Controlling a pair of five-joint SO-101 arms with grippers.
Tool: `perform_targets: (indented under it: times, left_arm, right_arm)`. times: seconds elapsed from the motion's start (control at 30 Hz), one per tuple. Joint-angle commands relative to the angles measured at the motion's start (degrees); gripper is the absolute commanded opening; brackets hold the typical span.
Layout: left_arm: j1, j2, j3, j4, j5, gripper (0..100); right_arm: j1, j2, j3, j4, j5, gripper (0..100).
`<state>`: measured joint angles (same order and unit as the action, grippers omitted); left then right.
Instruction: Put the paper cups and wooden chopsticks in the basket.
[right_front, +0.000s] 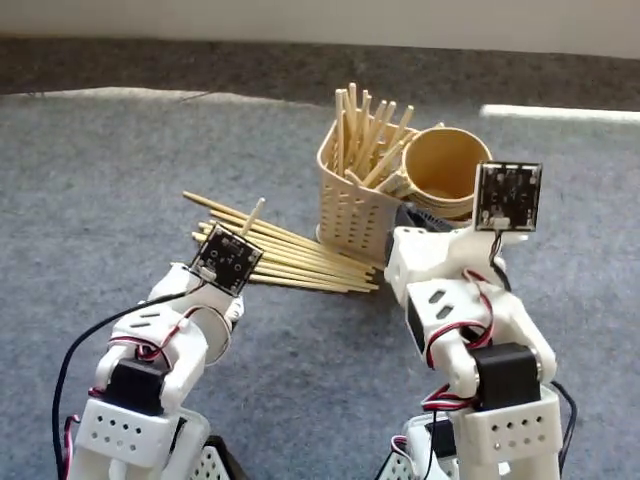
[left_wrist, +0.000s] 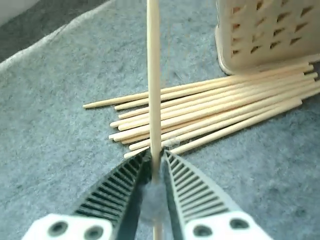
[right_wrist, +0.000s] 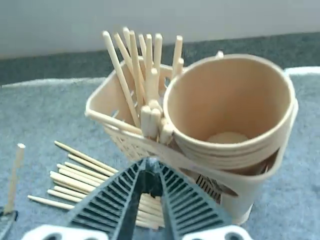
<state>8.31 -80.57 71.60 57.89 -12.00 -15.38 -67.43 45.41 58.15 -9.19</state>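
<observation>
A cream slotted basket (right_front: 352, 205) stands mid-table and holds several upright chopsticks (right_front: 368, 125) and stacked paper cups (right_front: 446, 168). A pile of chopsticks (right_front: 290, 255) lies flat on the carpet beside it. My left gripper (left_wrist: 156, 160) hangs above the pile's near end, shut on a single chopstick (left_wrist: 154, 75) that points up and away. My right gripper (right_wrist: 149, 172) is shut with nothing in it, close in front of the basket (right_wrist: 107, 120) and the cups (right_wrist: 230, 100). The pile (right_wrist: 75, 180) lies to the left of it.
Grey carpet (right_front: 120, 180) covers the table, with free room to the left of the pile and in front of both arms. A dark strip (right_front: 200, 60) and a pale wall run along the far edge. The held chopstick (right_wrist: 14, 177) stands off to the side.
</observation>
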Motion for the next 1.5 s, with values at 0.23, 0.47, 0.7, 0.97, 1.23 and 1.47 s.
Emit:
perform_targets:
  times: [0.23, 0.47, 0.7, 0.97, 1.23, 1.47]
  left_arm:
    - [-0.8, -0.7, -9.7, -0.3, 2.7, 1]
    - [-0.7, -0.7, -18.3, -0.3, 2.7, 1]
    - [-0.5, -0.4, -28.2, -0.7, 7.3, 1]
    - [7.9, -0.1, -34.1, -8.7, 11.2, 1]
    - [15.7, 0.1, -33.5, -20.1, 11.0, 1]
    - [19.0, 10.0, -34.2, -31.8, 11.1, 1]
  right_arm:
    - [-0.2, -7.3, 16.8, 0.0, 0.4, 0.5]
    - [-0.2, -9.5, 28.0, -5.5, 0.4, 0.5]
    - [-1.2, -12.0, 42.7, -19.7, 0.8, 0.5]
    - [-10.4, -20.4, 51.4, -21.8, 0.8, 0.5]
    - [-15.3, -31.4, 58.9, -15.4, 8.5, 0.5]
    - [-15.3, -34.9, 58.9, -10.9, 10.4, 0.5]
